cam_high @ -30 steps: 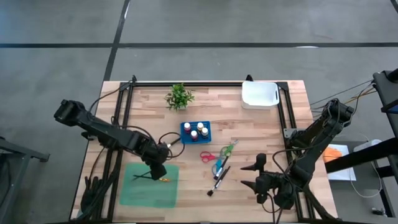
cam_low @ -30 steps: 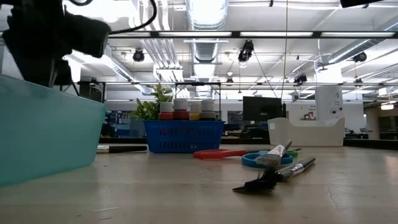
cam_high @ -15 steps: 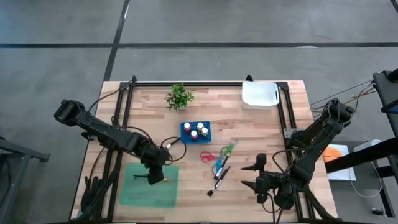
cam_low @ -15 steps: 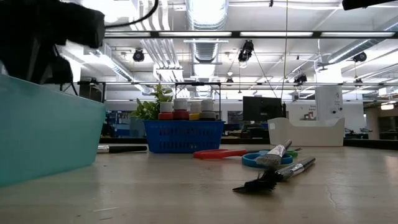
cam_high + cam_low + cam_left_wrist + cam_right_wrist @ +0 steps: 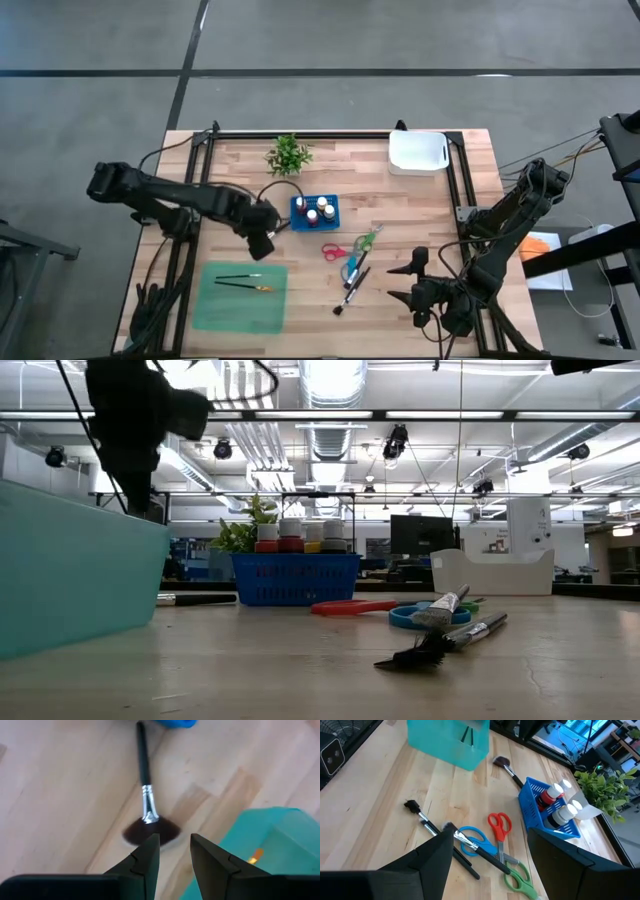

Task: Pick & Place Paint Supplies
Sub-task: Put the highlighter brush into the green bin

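Where left pincer (image 5: 170, 852) hovers, fan brush (image 5: 146, 810) beside teal bin (image 5: 265, 845).

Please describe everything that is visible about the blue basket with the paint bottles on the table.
The blue basket is a small rectangular crate that looks like plastic, with slotted walls visible in the low view. It stands upright on the wooden table, near the middle, in front of the potted plant. Several small paint bottles stand upright inside it, their caps rising above the rim. A dark-handled brush lies beside it, its handle end reaching the basket.
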### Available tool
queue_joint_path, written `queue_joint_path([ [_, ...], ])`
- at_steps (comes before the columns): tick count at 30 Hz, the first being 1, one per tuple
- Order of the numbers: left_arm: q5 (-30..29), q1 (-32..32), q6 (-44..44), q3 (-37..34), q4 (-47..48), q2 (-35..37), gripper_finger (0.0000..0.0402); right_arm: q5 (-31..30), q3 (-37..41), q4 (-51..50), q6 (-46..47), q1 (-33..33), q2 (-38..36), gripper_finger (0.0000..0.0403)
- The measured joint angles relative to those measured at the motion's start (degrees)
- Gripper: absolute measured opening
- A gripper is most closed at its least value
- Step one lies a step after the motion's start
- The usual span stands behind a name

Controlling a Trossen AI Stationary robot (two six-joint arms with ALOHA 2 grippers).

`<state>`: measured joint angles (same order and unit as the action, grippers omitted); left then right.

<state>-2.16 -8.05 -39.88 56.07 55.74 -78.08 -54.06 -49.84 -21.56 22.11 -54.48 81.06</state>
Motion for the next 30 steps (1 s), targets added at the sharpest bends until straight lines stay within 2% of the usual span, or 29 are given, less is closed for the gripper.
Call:
queue_joint_path([
  [6, 3.07, 6.97, 6.33, -2.77, 2.15, -2.30, 0.0120, 0.04, 0.22, 0.04, 0.15, 0.00, 0.00, 0.0254],
  [10, 6.63, 9.48, 8.53, -5.47, 1.89, -5.26, 0.0120, 0.06, 0.26, 0.04, 0.17, 0.00, 0.00, 0.0254],
  [30, 9.81, 7.56, 9.65, -6.36, -6.77, -18.82, 0.0120, 0.55, 0.43, -0.06, 0.42, -0.02, 0.00, 0.0254],
])
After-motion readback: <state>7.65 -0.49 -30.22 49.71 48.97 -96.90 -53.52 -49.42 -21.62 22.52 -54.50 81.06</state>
